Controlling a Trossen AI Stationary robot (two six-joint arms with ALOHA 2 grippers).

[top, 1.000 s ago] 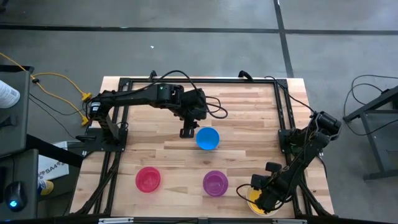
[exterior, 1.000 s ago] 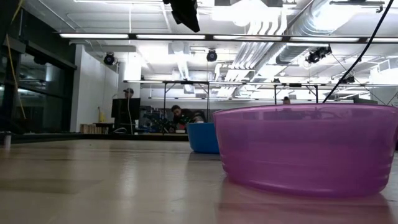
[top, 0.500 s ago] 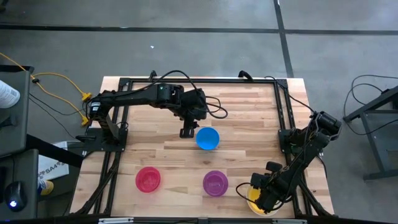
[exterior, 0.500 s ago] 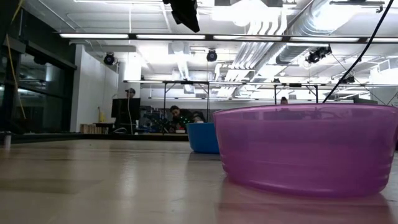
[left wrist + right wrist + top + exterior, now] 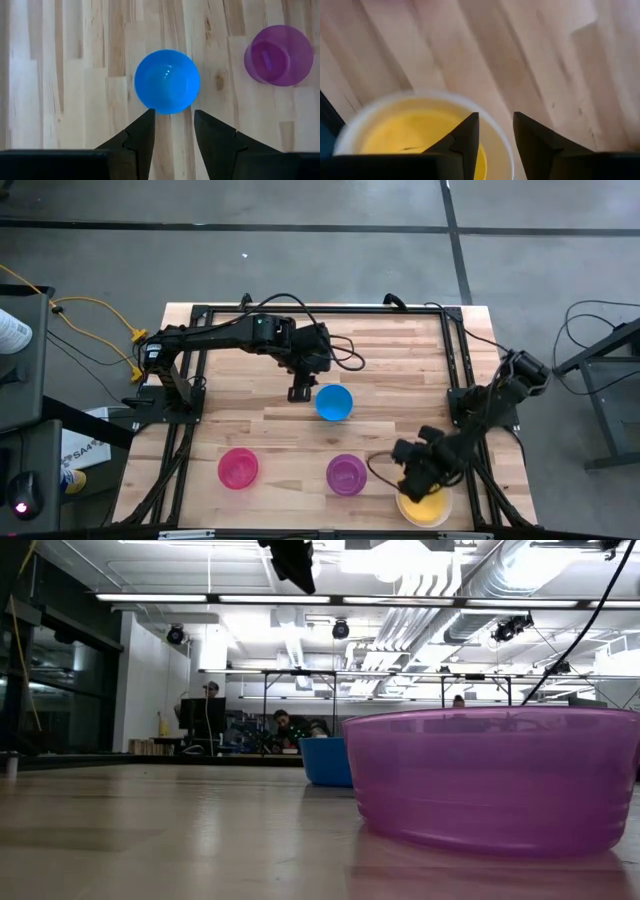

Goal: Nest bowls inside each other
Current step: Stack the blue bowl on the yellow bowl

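Observation:
A blue bowl (image 5: 334,402) stands on its base at the table's middle. My left gripper (image 5: 303,392) hovers open just to its left, and in the left wrist view the blue bowl (image 5: 167,81) lies just beyond that gripper (image 5: 174,117). A pinkish-red bowl (image 5: 238,468) and a purple bowl (image 5: 346,474) stand near the front edge. At the front right a yellow bowl (image 5: 424,507) sits inside a white bowl (image 5: 380,102). My right gripper (image 5: 410,470) is open above that pair's far-left rim, and it also shows open in its own wrist view (image 5: 495,122).
A black metal frame (image 5: 455,360) runs along the table's far, left and right sides, and both arm bases stand on it. Cables (image 5: 345,355) trail over the far middle of the wood. In the low view the purple bowl (image 5: 490,780) fills the right foreground.
My right gripper has moved up and toward the table's far edge and a little left, off the middle of the yellow bowl. The yellow bowl stays in the white bowl and now shows partly uncovered from above.

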